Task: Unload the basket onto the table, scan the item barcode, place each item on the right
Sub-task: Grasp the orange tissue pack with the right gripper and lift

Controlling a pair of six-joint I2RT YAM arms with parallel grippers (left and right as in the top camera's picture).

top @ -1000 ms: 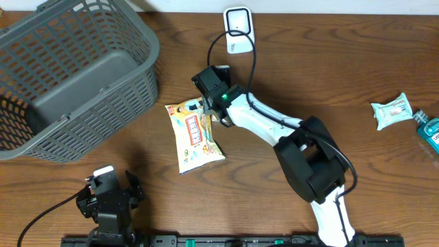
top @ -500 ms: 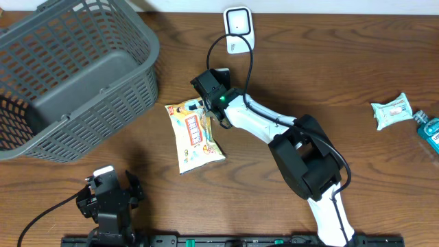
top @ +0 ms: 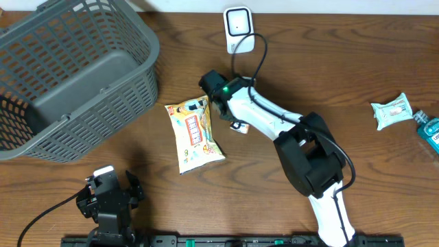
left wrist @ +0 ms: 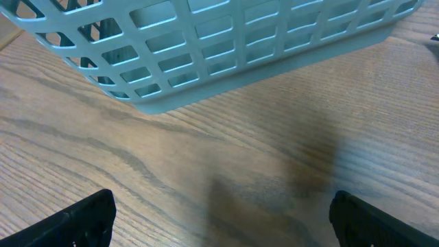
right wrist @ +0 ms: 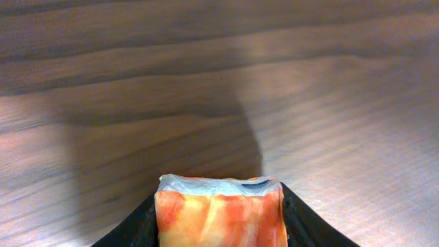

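the flat yellow-and-orange foil snack packet lies on the brown wooden table beside the grey plastic basket. the right gripper has the silver end of a separate small orange packet between its fingers, and the left gripper gapes wide.

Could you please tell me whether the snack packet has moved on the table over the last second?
No: the snack packet still lies in the same spot, just right of the grey basket.

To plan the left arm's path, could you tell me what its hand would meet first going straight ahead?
Probably the grey basket. In the left wrist view its slatted wall stands ahead of the open left hand, with only bare table between. Depth is unclear, and a downward tilt could bring it to the table first.
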